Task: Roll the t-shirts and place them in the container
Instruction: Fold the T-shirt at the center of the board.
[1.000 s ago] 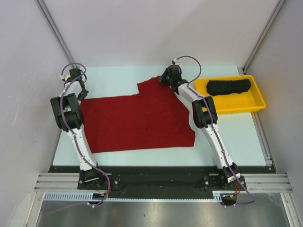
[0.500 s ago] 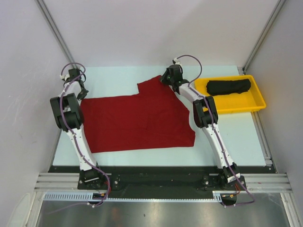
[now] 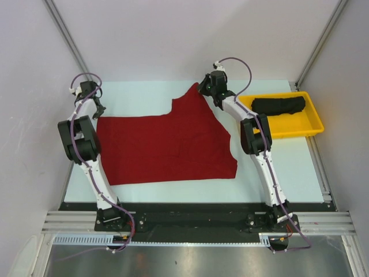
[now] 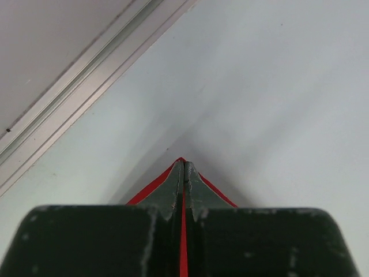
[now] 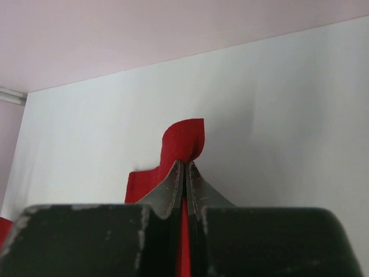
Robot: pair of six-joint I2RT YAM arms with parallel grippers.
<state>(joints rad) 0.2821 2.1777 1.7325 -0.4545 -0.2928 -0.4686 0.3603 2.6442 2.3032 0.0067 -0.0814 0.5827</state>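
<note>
Top external view: red t-shirt [image 3: 167,144] is seen spread flat on the pale surface [image 3: 144,92], between the two arms, with the sleeve part pointing to the far side. Left claw [image 3: 97,109] is set at the far left corner of the cloth. Right claw [image 3: 204,90] is set at the far right sleeve tip, which is drawn to a point.

Left wrist view: left claw [image 4: 183,165] is seen pinched tight on a thin edge of the red t-shirt [image 4: 151,188]. Red cloth is shown between the fingers and on either side of them.

Right wrist view: right claw [image 5: 185,165] is clamped on the red t-shirt [image 5: 183,137], with a curled flap standing above the tips.

Black t-shirt [image 3: 278,105] is found rolled up in the yellow tray [image 3: 316,122], at the right side of the surface, well apart from both claws.
</note>
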